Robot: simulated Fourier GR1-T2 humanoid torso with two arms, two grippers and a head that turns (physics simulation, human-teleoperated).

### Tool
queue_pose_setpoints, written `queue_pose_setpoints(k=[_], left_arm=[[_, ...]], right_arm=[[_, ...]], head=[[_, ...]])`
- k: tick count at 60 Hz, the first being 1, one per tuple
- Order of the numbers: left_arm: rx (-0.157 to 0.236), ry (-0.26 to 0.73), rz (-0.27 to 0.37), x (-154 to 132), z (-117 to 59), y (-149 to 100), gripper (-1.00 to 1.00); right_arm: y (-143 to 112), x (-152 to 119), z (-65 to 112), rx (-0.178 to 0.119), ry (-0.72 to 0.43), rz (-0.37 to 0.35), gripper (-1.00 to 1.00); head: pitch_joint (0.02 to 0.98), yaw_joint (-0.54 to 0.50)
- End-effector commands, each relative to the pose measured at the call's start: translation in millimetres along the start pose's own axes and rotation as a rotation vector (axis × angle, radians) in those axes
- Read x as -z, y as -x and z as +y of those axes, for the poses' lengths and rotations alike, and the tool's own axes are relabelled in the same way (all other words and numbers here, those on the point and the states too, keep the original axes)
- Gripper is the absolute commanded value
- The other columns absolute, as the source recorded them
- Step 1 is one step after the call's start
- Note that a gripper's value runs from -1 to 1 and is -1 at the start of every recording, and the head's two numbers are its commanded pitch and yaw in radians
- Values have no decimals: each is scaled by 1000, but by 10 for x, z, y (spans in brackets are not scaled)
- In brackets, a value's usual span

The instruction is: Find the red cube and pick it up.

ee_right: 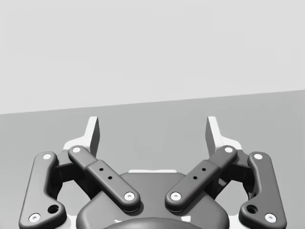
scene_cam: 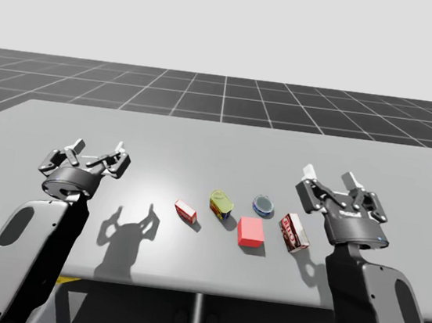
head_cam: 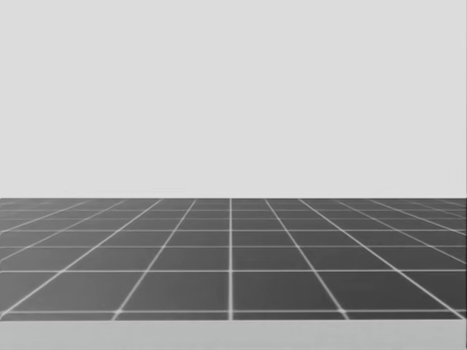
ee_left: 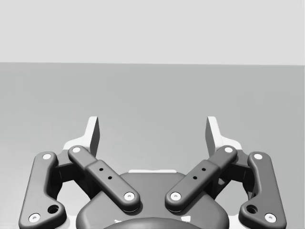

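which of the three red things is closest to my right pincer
The dark red box, rightmost in the row, by my right pincer; the plain red cube and small red box lie further left.

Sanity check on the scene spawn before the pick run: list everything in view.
red cube: 1, red, middle of the table, nearest my edge
small box: 1, red and white, left of the cube, apart from it
yellow-green can: 1, yellow-green, between small box and cube, a little further back
blue can: 1, blue, just behind the cube
dark red box: 1, dark red, right of the cube, apart from it
table: 1, grey, carries all five items
floor: 1, dark with a pale grid, beyond the table
left gripper: 1, dark grey, open, over the table's left side
right gripper: 1, dark grey, open, over the table's right side, behind the dark red box
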Motion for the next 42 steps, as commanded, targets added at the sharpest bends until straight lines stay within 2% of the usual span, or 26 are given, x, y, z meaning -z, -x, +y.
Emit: queue_pose_setpoints(k=[1, 3, 5, 8, 19, 21, 24, 26, 28, 42], left_arm=[[-2, -1, 1, 4, 5, 3, -1000], [-2, -1, 0, 3, 5, 3, -1000], [-3, 0, -1, 1, 5, 2, -1000], [-3, 2, -2, 1, 4, 3, -1000], [-4, 8, -4, -2, 2, 5, -1000], [-4, 9, -4, -1, 4, 6, -1000], [-3, 9, -4, 0, 5, 6, -1000], [-3, 10, -4, 1, 5, 6, -1000], [-3, 11, -4, 2, 4, 5, -1000], [0, 16, -4, 5, -3, 5, -1000]], right_arm=[[-13, -24, -3, 8, 22, -30, -1000], [-14, -24, -5, 9, 17, -28, -1000], [-25, -20, -11, 34, 0, -24, -1000], [-31, -13, -17, 21, 5, -26, -1000], [-37, -2, -40, 20, 14, -29, -1000], [-31, 0, -36, 1, 13, -39, -1000], [-24, 5, -28, -50, 32, -49, -1000], [-27, 3, -30, -54, 28, -49, -1000], [-31, 3, -30, -36, 17, -45, -1000], [-37, 4, -39, -31, 18, -41, -1000]], head=[[80, -9], [82, -8], [91, -8], [104, -7], [256, -15], [307, -18], [354, -22], [388, -24], [423, -25], [622, -45]])
